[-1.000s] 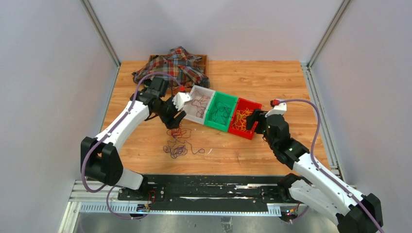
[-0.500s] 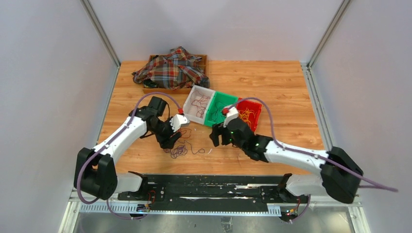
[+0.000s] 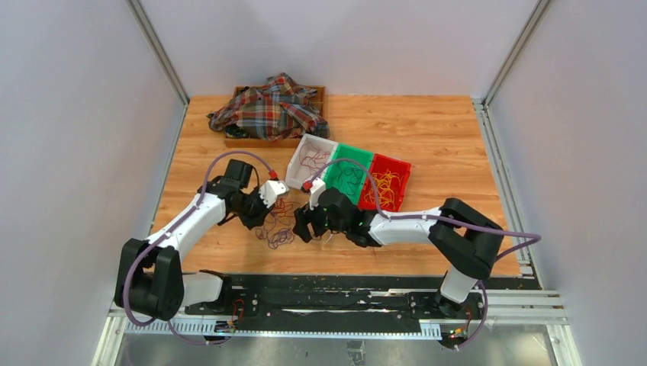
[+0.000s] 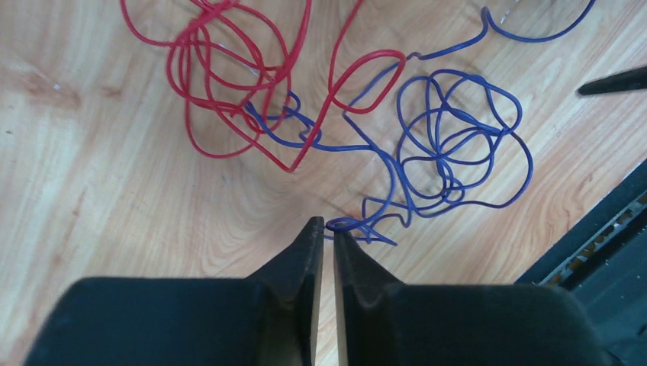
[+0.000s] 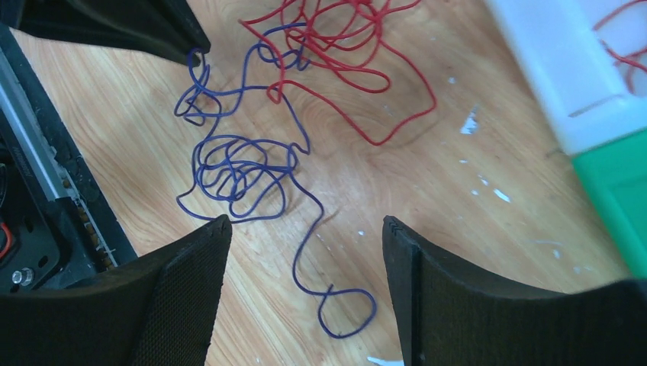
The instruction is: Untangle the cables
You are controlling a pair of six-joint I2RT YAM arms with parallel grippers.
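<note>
The cables [image 3: 276,229] lie as a loose tangle on the wooden table between my two arms. The left wrist view shows red cable loops [image 4: 229,76] and blue cable loops [image 4: 450,145] interlaced. My left gripper [image 4: 326,225] is shut, its tips pinching a small end loop of the blue cable. Just right of the tangle, my right gripper [image 5: 305,223] stands open and low over the table, with a tail of the blue cable [image 5: 236,171] lying between its fingers, untouched. The red cable [image 5: 343,38] lies farther off, and the left fingers [image 5: 152,30] appear at the upper left.
A white bin [image 3: 320,139], green bin [image 3: 355,149] and red bin [image 3: 394,158] stand in a row behind the tangle, each holding sorted cables. A plaid cloth [image 3: 267,107] covers a wooden tray [image 3: 230,142] at the back. The black rail [image 3: 320,286] runs along the near edge.
My left gripper came down from near the white bin to the tangle and shut on the blue loop. My right arm swung left from the red bin to beside the tangle.
</note>
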